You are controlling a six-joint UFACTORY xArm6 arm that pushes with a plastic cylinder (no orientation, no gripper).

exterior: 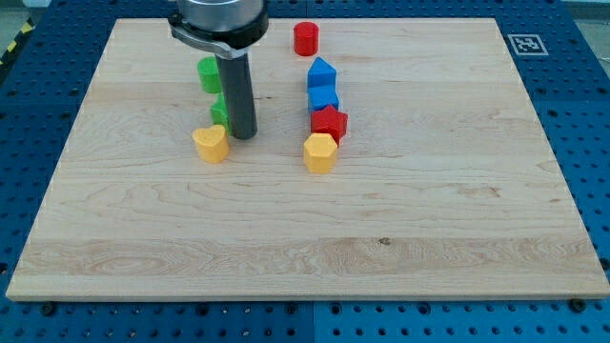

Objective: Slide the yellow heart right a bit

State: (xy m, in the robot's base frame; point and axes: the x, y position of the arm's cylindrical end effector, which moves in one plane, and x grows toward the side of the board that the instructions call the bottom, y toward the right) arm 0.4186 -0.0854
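The surface (400, 238) is a pale wooden board with fine grain running left to right, resting on a blue perforated bench (581, 114).

The yellow heart (211, 144) is the landmark: a glossy, smooth block with a notched top, left of the board's middle. My tip (242, 136), the blunt lower end of a straight dark matte rod, stands just beside the heart, at its upper right and nearly touching it. The end effector is this bare rod alone; it has no jaws and holds nothing.

Above the heart, partly behind the rod, sit two green blocks: a rounded one (209, 73) higher up and another (219, 108) mostly hidden, its shape unclear.

To the heart's right, well apart, a column of blocks runs upward: a yellow faceted block (320, 152) level with the heart, touching a red star-like block (329, 122), then a blue block (324, 98), then a blue peaked block (321, 74). A red cylinder (305, 38) stands alone farther up.
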